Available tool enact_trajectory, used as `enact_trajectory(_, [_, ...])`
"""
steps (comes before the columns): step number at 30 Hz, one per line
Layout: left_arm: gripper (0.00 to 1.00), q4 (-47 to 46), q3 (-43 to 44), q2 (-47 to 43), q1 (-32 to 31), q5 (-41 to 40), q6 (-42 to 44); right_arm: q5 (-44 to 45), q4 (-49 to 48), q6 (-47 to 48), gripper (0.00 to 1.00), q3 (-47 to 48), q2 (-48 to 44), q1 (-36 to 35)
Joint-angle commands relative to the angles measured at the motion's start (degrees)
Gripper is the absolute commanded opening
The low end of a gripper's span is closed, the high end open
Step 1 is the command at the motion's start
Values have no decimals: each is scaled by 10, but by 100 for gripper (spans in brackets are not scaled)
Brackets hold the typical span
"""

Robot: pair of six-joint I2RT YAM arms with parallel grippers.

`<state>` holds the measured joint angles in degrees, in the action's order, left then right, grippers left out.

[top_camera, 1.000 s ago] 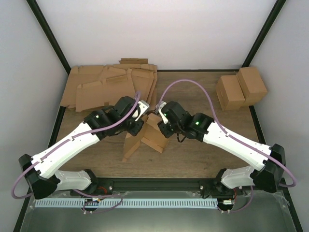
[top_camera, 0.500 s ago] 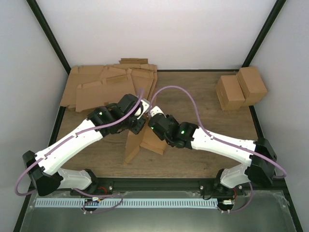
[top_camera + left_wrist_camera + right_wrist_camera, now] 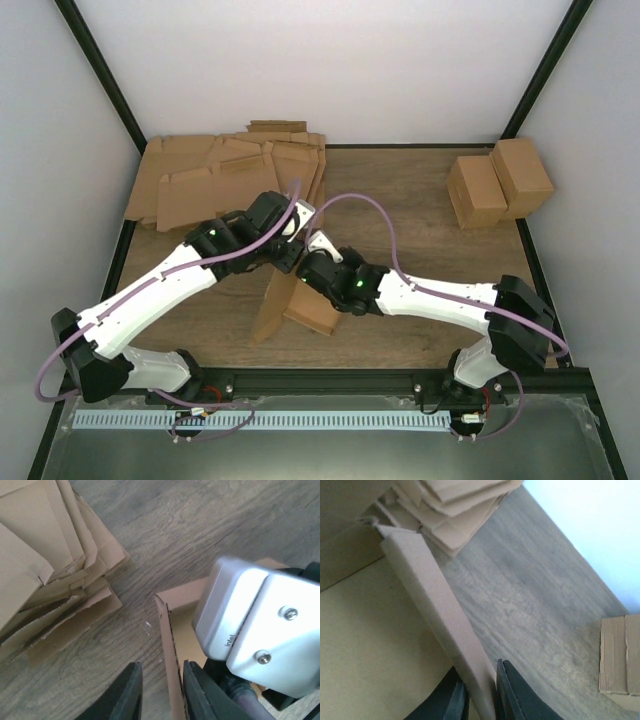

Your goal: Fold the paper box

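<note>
The box (image 3: 310, 312) stands half-raised, close to the middle of the table's (image 3: 430, 240) near edge, with both claws working at its far side. The right claw (image 3: 480, 692) is clamped on a thin upright wall of the box. The left claw (image 3: 162, 682) straddles another wall with its fingers (image 3: 131, 692) parted, and bare wood shows on one side, so it is no longer pinching.

To do this step well, I judge the left claw should come clear of its wall before either arm pulls. Then the right should swing its wall along the crease slowly, without twisting, as thin card buckles easily.

What shows of the box's inside is bare card, though the right wrist camera (image 3: 250, 625) hides part of it. Flat sheets (image 3: 215, 180) are piled at the far left corner. Two cartons (image 3: 478, 190) sit closed at the far right corner, their contents unseen.
</note>
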<state>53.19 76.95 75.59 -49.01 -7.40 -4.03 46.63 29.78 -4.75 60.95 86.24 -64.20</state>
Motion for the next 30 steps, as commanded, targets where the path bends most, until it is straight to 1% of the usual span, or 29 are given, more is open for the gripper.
enact_trajectory(1, [37,-21,22,-12,-6,-2,-3,-39,14,-28,9,-32,15,5])
enact_trajectory(4, [62,-29,29,-39,-5,-37,-29,-75,22,-60,4,-40,11,18])
enact_trajectory(7, [75,-44,35,-83,-5,-53,-56,-141,26,-92,3,-44,8,49])
enact_trajectory(9, [81,-45,41,-108,-4,-63,-74,-190,30,-116,3,-44,8,78])
enact_trajectory(13, [86,-14,49,-136,-2,-89,-115,-273,22,-166,4,-49,17,126])
enact_trajectory(17, [87,12,16,-154,3,-116,-155,-298,-2,-194,7,-69,34,143])
enact_trajectory(22, [88,-1,-68,-187,17,-101,-195,-309,-20,-221,8,-88,61,148])
enact_trajectory(26, [89,-17,-124,-201,20,-84,-216,-303,-20,-242,13,-93,76,148])
enact_trajectory(30, [89,-39,-169,-219,21,-69,-227,-309,-27,-250,20,-106,62,148])
